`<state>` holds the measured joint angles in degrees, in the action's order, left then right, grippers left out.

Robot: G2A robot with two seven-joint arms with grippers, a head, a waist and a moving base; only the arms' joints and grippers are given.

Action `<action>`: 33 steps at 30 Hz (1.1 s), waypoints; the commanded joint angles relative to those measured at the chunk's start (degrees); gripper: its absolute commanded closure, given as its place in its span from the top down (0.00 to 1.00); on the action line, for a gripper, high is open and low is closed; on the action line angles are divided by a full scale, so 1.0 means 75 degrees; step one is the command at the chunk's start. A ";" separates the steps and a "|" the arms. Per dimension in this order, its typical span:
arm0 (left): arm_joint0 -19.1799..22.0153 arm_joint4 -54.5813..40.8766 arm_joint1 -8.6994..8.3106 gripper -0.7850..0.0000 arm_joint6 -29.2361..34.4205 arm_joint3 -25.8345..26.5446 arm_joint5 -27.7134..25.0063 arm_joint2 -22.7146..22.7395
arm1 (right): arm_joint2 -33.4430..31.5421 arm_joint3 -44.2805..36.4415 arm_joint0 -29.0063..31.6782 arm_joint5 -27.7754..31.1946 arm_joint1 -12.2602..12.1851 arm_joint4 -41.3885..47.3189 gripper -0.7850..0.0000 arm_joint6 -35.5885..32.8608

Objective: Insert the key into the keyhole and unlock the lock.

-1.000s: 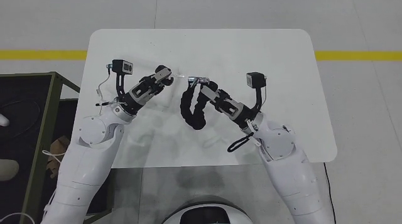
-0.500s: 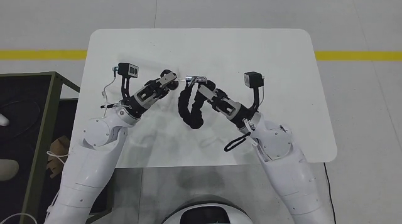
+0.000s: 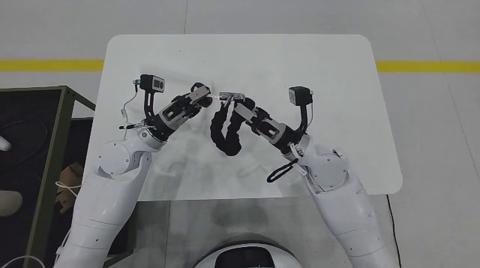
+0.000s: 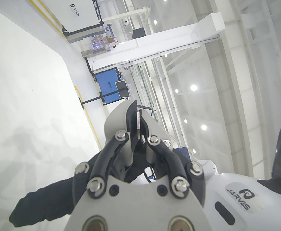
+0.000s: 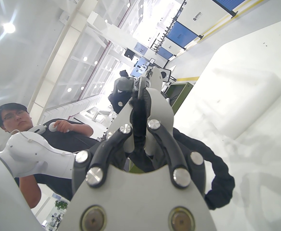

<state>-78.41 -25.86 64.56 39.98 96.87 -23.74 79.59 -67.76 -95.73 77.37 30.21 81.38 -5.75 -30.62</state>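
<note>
- Just off the middle of the table (image 3: 315, 58), toward 10 o'clock, the two grippers are brought tip to tip above the surface. The left gripper (image 3: 201, 93) is placed at 9 o'clock of the lock (image 3: 223, 129), by its metal head (image 3: 231, 97), and the right gripper (image 3: 241, 104) at 4 o'clock of that head.
- The left gripper is clamped narrowly on the key (image 4: 139, 123), whose thin silvery edge is seen between the pads (image 4: 130, 117). The right gripper is closed on the lock just behind the head.
- Whether the key's tip has entered the keyhole cannot be told.
- The blade could be jammed against the face of the head if the key is presented tilted or off the slot's line.
- The key is held by its flat end alone, so it could be levered or twisted out of the pads once turning force is applied.
- The lock is held in the air and is not braced. Its head could be pushed round in the soft grip by the inserting force.
- The lock is seen as a thick cable in a wrinkled black fabric sleeve (image 5: 217, 174). It droops in a loop toward 6 o'clock from the small silvery head; contact of the loop with the table cannot be judged.
</note>
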 commanded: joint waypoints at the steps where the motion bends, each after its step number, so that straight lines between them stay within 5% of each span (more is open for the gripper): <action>1: -0.0006 0.0005 0.0007 0.00 -0.0005 0.0007 -0.0014 0.0010 | 0.0020 0.0002 -0.0008 -0.0008 -0.0006 -0.0019 0.00 0.0028; 33: 0.0037 0.0094 0.0225 0.00 -0.0934 -0.0193 -0.0063 -0.0085 | 0.0305 0.0059 -0.0098 -0.0037 -0.0087 0.0241 0.00 0.0130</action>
<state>-78.09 -25.24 66.21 32.68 95.35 -24.27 79.13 -65.67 -95.32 76.69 29.98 80.72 -3.81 -29.75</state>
